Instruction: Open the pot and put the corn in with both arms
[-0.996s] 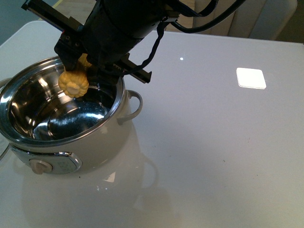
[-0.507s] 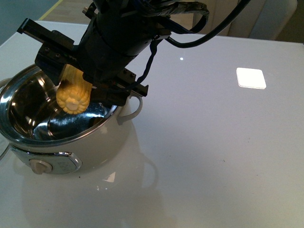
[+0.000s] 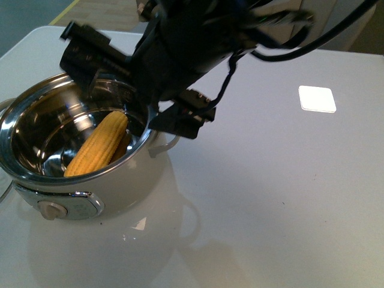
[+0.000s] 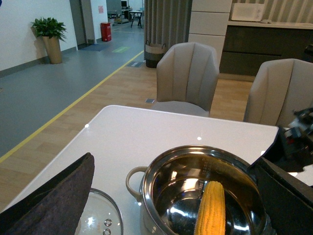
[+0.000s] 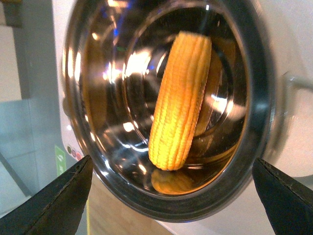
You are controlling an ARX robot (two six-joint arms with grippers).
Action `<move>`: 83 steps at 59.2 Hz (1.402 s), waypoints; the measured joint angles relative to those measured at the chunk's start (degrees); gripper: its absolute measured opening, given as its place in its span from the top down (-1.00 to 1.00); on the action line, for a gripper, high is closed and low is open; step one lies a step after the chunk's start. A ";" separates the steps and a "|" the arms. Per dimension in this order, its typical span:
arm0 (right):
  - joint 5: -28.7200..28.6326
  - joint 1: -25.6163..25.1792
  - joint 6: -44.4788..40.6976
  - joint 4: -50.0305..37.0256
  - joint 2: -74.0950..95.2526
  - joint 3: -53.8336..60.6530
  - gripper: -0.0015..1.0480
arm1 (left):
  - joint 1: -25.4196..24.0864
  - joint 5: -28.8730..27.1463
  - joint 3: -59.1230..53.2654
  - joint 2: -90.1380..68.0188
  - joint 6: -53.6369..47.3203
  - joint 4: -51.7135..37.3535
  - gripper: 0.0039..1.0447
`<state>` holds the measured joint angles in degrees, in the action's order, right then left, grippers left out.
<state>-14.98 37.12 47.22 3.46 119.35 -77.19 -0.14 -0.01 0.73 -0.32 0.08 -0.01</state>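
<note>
The cream-white pot (image 3: 129,180) stands open at the table's left side. The yellow corn (image 3: 99,144) lies loose inside it, slanted against the steel wall. My right gripper (image 3: 135,87) hovers open just above the pot's far rim, holding nothing. In the right wrist view the corn (image 5: 181,98) fills the pot's middle, and the open right gripper (image 5: 172,160) has nothing in it. In the left wrist view the pot (image 4: 146,196) and corn (image 4: 211,208) lie ahead of my open, empty left gripper (image 4: 173,161), which stays back from the pot.
A glass lid (image 4: 100,220) lies flat on the table beside the pot. A white square patch (image 3: 317,99) marks the white table (image 3: 270,198) at the far right. Two beige chairs (image 4: 188,73) stand behind the table. The right arm (image 4: 298,132) shows beside the pot.
The right gripper held the corn over the pot, lowered it, then opened. The corn now rests inside the pot and the gripper has lifted slightly away.
</note>
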 joint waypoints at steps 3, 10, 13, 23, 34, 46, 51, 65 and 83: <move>0.24 -2.34 0.20 -2.51 -4.42 2.84 -0.83 | 0.00 0.00 0.00 0.00 0.00 0.00 -0.87; 2.69 -6.88 -0.17 -4.50 -11.50 7.15 -0.83 | 0.00 0.00 0.00 0.00 0.00 0.00 -0.87; 3.28 -8.72 -0.37 -5.09 -13.84 8.83 -0.83 | 0.00 0.00 0.00 0.00 0.00 0.00 -0.87; 8.00 -21.05 -8.39 -5.49 -27.67 22.03 -0.83 | 0.00 0.00 0.00 0.00 0.00 0.00 -0.87; 9.31 -32.20 -21.75 -4.04 -42.71 35.65 -0.83 | 0.00 0.00 0.00 0.00 0.00 0.00 -0.87; 12.39 -36.41 -34.88 -17.73 -51.43 45.99 -0.66 | 0.00 0.02 0.00 0.00 0.00 0.00 -0.87; 14.82 -36.96 -41.33 -37.44 -52.11 54.42 -0.40 | 0.00 -0.02 0.00 0.00 0.00 0.00 -0.87; 15.02 -37.07 -45.83 -49.81 -60.02 64.04 0.37 | 0.00 0.00 0.00 0.00 0.00 0.00 -0.87; 14.99 -37.07 -46.88 -45.72 -69.85 70.55 0.96 | 0.00 0.00 0.00 0.00 0.00 0.00 -0.87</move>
<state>0.01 0.05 0.34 -42.26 49.50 -6.63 -0.14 -0.01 0.73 -0.32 0.08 -0.01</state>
